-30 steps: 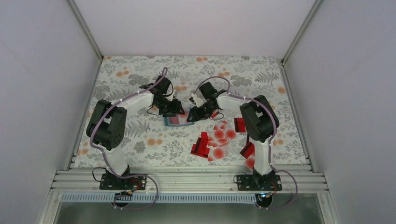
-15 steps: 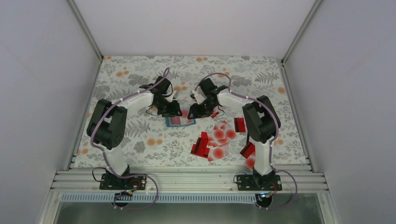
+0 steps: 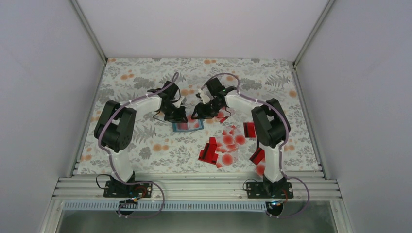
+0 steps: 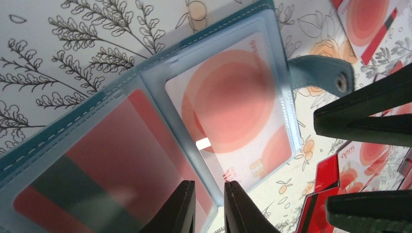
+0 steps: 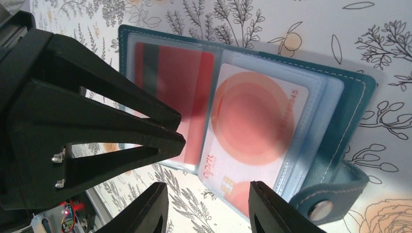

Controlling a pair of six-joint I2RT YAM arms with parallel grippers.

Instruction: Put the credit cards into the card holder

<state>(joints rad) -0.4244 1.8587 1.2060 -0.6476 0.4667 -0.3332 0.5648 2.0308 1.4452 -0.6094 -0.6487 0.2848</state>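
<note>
Your left claw hangs over the middle of the worktop, tips down at the near-left side of the card holder. Its jaws stand narrow, a thin slit between them, right at the edge of a clear sleeve; you cannot tell whether they pinch that sleeve or only hover at it. The card holder lies open and flat on the flowered tablecloth, about midway between the left and right edges and a little nearer the near edge than the far one. Its left pocket holds a red card with a dark stripe, and its right pocket holds a pale card with a large red dot. The snap tab sticks out from the holder's right side. Your right claw faces the left one across the holder, its jaws moderately wide and gripping nothing. Further right and nearer you, the loose credit cards lie scattered and overlapping, spreading toward the near-right corner beside the right arm.
</note>
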